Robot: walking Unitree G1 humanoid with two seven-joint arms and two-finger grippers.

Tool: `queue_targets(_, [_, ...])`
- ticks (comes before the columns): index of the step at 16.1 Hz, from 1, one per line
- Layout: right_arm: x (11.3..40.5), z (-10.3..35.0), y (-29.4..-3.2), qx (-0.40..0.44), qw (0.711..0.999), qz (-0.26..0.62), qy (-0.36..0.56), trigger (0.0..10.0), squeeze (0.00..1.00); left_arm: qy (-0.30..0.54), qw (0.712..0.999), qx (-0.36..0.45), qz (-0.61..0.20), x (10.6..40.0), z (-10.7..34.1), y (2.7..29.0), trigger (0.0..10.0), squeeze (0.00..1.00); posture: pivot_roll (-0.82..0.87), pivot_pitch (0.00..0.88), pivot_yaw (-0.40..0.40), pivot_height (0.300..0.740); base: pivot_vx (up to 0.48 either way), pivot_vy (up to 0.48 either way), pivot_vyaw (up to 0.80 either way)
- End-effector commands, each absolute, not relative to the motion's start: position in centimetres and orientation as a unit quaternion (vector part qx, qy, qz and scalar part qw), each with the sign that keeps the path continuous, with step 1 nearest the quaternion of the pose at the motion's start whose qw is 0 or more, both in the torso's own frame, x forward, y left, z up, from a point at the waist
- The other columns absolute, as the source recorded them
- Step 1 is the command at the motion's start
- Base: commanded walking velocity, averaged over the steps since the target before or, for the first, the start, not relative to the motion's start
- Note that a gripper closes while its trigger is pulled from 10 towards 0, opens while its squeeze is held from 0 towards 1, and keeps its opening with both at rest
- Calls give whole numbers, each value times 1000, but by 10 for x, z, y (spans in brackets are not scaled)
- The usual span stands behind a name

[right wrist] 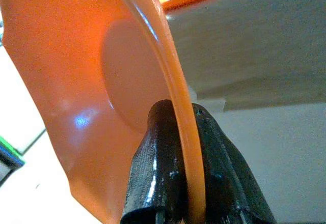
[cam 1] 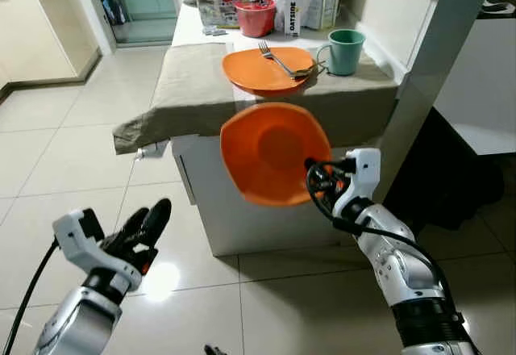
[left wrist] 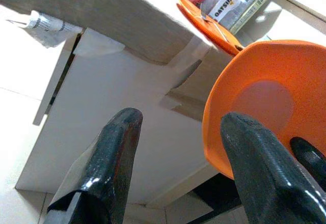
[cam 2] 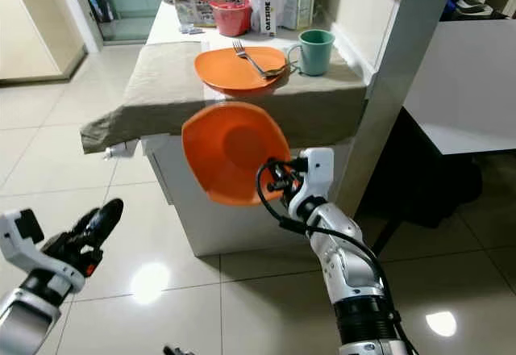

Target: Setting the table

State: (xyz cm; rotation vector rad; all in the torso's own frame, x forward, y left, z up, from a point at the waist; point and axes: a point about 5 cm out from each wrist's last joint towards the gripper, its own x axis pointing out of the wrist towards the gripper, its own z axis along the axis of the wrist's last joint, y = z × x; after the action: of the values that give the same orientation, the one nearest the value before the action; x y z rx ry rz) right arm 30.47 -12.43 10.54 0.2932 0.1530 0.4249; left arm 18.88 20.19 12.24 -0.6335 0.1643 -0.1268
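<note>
My right gripper (cam 1: 314, 171) is shut on the rim of an orange plate (cam 1: 270, 152), holding it tilted on edge in front of the table, at tabletop height. The two black fingers (right wrist: 163, 163) pinch the rim (right wrist: 186, 147) from both sides. On the grey tablecloth (cam 1: 193, 89) lies a second orange plate (cam 1: 262, 70) with a fork (cam 1: 278, 60) on it, and a green mug (cam 1: 345, 51) stands to its right. My left gripper (cam 1: 145, 224) is open, at table height over the floor to the left, empty; its fingers (left wrist: 114, 152) point toward the table.
A red bowl (cam 1: 255, 16), an oat drink carton (cam 1: 293, 8) and bags crowd the table's far end. A white cabinet (cam 1: 250, 202) stands under the cloth. A grey post (cam 1: 431, 64) rises at the right. Tiled floor (cam 1: 72, 145) spreads to the left.
</note>
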Motion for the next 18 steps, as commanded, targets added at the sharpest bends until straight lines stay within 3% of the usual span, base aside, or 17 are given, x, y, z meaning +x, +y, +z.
queue_targets(1, [310, 116, -125, 161, 964, 204, 55, 0, 0, 93, 946, -305, -61, 191, 122, 202, 10000, 0, -61, 0, 94, 740, 0, 0, 0])
queue_targets(6, [298, 108, -126, 174, 958, 213, 81, 0, 0, 101, 945, -303, -65, 193, 122, 197, 10000, 0, -78, 0, 86, 740, 0, 0, 0])
queue_targets(12, [226, 108, -151, 95, 948, 276, 124, 0, 0, 101, 961, -252, -54, 198, 123, 203, 10000, 0, -118, 0, 85, 740, 0, 0, 0])
queue_targets(18, [243, 116, -157, 88, 960, 240, 114, 0, 0, 88, 964, -246, -45, 204, 127, 202, 10000, 0, -112, 5, 65, 740, 0, -76, 0])
